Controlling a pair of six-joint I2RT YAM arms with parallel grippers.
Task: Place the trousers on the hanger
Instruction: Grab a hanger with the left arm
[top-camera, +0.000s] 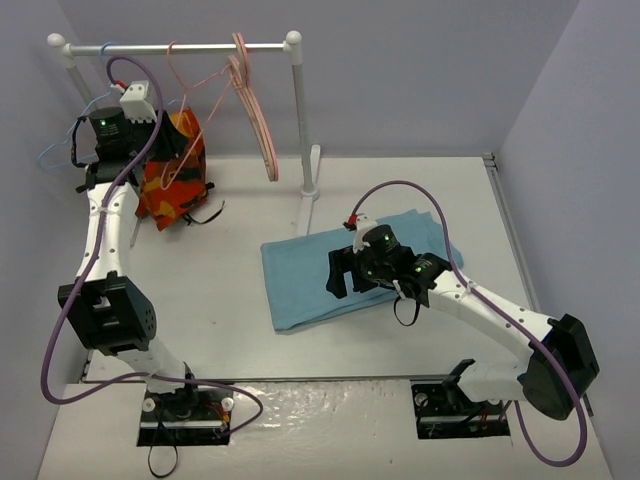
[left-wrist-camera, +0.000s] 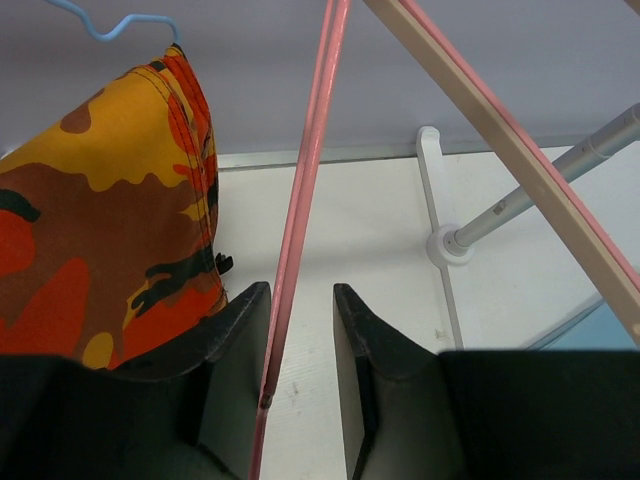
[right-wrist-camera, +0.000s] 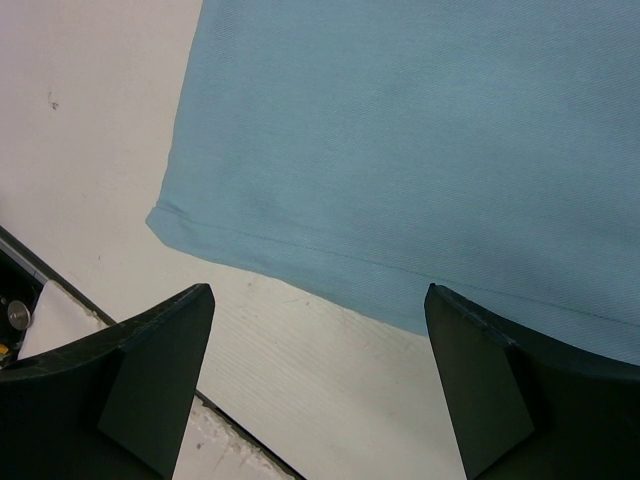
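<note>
Now straddles the hanger (left-wrist-camera: 311, 150), its wire upright at frame centre, with left gripper (left-wrist-camera: 300, 295) part-spread, nothing pinched yet.

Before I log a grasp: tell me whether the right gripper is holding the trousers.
No: the right gripper hangs wide open above the flat trousers.

Soft, even light from overhead floods the white tabletop (top-camera: 400, 190), with some glare at the front edge. Faint shadows sit beneath the right arm (top-camera: 490, 305) at four o'clock. The overhead view is sharp. On the left wrist view, the hanger (left-wrist-camera: 305, 180) goes slightly soft at six o'clock. On the right wrist view, the trousers (right-wrist-camera: 420, 150) show a crisp weave.
</note>
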